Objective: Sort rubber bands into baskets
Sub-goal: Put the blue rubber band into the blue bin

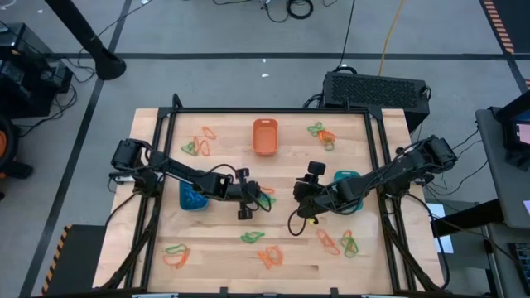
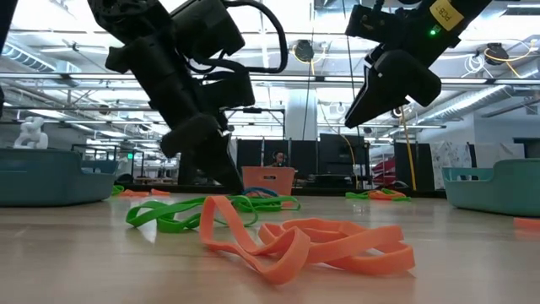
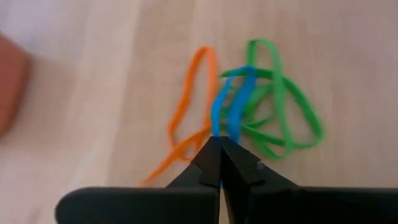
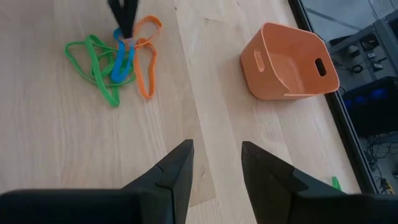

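Left gripper (image 3: 219, 149) jaws clamped on blue rubber band (image 3: 229, 106) amid green and orange loops, right gripper (image 4: 216, 163) jaws apart above bare bench (image 4: 56, 149), its wrist view showing orange basket (image 4: 290, 61) nearby.

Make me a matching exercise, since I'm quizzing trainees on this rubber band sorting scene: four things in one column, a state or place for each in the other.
Things:
1. left gripper
2. right gripper
3. orange basket
4. blue basket

States or places:
A. at the far middle of the table, upright in the right wrist view
B. open, holding nothing, above bare wood
C. under the left arm, on the table's left side
D. shut on the blue rubber band in a mixed tangle

Pairs: 1-D, 2-B, 3-A, 4-C
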`<state>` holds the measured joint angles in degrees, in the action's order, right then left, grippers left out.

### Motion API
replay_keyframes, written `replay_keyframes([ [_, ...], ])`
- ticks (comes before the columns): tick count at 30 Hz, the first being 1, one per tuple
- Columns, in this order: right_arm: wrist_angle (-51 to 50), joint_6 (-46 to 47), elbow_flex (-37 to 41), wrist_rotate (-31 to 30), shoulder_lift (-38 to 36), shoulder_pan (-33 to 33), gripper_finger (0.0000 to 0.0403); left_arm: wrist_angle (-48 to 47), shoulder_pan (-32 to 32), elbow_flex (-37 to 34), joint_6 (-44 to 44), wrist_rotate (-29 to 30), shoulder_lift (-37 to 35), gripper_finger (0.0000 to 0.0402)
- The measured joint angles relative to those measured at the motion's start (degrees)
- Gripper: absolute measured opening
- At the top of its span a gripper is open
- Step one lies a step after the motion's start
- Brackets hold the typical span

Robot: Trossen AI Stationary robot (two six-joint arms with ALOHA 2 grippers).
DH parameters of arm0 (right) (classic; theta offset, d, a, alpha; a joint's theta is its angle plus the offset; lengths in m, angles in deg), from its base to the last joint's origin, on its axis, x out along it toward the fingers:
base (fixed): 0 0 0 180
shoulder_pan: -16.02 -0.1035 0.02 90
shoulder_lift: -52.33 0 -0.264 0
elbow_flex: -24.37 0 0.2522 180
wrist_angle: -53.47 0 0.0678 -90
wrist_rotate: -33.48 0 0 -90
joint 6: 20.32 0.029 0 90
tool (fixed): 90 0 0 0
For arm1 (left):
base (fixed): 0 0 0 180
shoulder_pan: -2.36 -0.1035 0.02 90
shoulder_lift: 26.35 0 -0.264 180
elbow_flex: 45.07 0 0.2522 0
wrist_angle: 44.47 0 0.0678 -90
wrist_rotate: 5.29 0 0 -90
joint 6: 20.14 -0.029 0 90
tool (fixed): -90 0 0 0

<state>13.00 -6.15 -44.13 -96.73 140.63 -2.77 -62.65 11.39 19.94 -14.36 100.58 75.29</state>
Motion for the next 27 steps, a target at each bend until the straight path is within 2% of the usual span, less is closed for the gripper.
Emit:
replay_keyframes([
  [3,0.0,-0.1,0.0,0.0,0.0,0.0,0.0128,-0.8,0.4,0.1,-0.3,2.8,-1.8,0.0004],
  [6,0.0,-0.1,0.0,0.0,0.0,0.0,0.0128,-2.7,0.9,0.4,-0.3,3.0,-5.6,0.0003],
  [12,0.0,-0.2,0.0,0.0,0.0,0.0,0.0128,-18.5,2.6,0.3,4.7,4.4,-15.0,0.0002],
  [21,0.0,0.2,0.1,0.2,0.0,0.0,0.0128,-46.9,9.9,0.3,26.3,7.3,-29.6,0.0001],
  [27,0.7,0.8,0.1,1.6,0.0,-0.1,0.0128,-63.6,12.8,-0.6,42.8,7.6,-32.6,0.0],
])
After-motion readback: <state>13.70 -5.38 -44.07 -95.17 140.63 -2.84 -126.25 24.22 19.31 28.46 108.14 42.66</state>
